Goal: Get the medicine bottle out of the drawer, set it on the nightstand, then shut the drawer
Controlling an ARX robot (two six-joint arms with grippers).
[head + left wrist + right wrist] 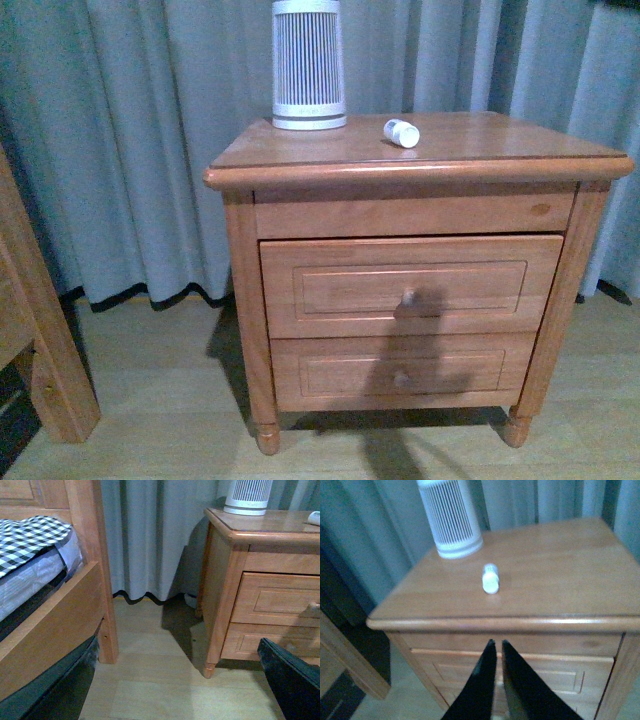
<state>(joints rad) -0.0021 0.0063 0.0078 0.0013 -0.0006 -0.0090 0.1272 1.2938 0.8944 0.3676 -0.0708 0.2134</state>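
Front view is showing the medicine bottle (401, 133) lying on the nightstand (500, 150) and the drawer (410, 286) nearly flush, so I'm keeping my right gripper (496, 647) pressed together to nudge squarely beside the knob (408, 297); left gripper (190, 680) spread, idle.

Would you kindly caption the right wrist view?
Right tool nearly shut before nightstand; medicine bottle lies on top.

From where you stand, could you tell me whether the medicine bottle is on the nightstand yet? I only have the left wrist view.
Observer: Yes, the medicine bottle lies on its side on the nightstand, apart from the ribbed device.
Operator: Is the drawer shut?
Observer: In the front view the drawer looks pushed in; no interior shows.
Operator: And the right end effector?
Observer: The right end effector is shut, empty, before the drawer.
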